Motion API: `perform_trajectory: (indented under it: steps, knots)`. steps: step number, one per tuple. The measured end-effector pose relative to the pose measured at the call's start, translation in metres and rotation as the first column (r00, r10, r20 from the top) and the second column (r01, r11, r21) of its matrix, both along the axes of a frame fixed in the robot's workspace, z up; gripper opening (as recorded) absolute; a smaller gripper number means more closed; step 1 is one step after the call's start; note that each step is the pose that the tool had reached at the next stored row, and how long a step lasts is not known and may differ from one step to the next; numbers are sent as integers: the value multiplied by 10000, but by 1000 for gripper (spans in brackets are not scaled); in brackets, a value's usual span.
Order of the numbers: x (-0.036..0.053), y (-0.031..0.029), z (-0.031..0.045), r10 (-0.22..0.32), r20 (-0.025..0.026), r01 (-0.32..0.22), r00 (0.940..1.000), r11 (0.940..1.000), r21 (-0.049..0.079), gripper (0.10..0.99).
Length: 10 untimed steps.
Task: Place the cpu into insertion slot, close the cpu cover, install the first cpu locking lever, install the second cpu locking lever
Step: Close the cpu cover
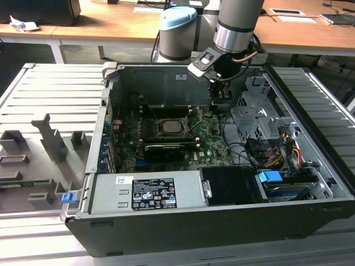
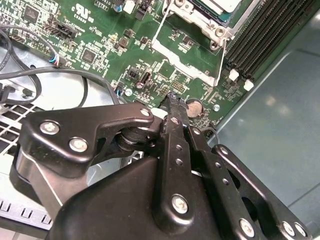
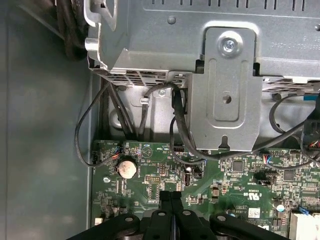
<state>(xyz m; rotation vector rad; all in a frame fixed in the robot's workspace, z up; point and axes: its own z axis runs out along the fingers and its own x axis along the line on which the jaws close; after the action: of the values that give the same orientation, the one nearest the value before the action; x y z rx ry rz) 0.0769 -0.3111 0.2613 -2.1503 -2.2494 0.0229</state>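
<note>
The cpu (image 1: 173,126), a silvery square chip, lies in the insertion slot (image 1: 159,127) in the middle of the green board. In the second wrist view the cpu (image 2: 225,4) shows with the metal frame of the cpu cover (image 2: 216,27) around its edge. Thin wire levers (image 2: 159,27) run beside the socket; I cannot tell whether they are latched. My gripper (image 1: 217,100) hangs above the board on the exterior view's right of the socket, apart from it. Its black fingers (image 3: 170,200) are pressed together with nothing between them, and the fingertips (image 2: 172,97) hover near a coin battery (image 2: 193,106).
A long black card (image 1: 163,148) lies in front of the socket. A grey power supply (image 1: 147,191) fills the case's front, and a metal drive cage (image 1: 260,116) with cables (image 3: 177,125) stands close on the exterior view's right of the gripper. Black memory slots (image 2: 260,35) flank the socket.
</note>
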Motion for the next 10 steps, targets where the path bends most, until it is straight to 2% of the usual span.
perform_trajectory:
  steps: [8,10]
  knots:
    - [4,0,-1,133,0,-133,9999,9999,9,106]
    - [0,1,-31,153,0,-153,9999,9999,18,106]
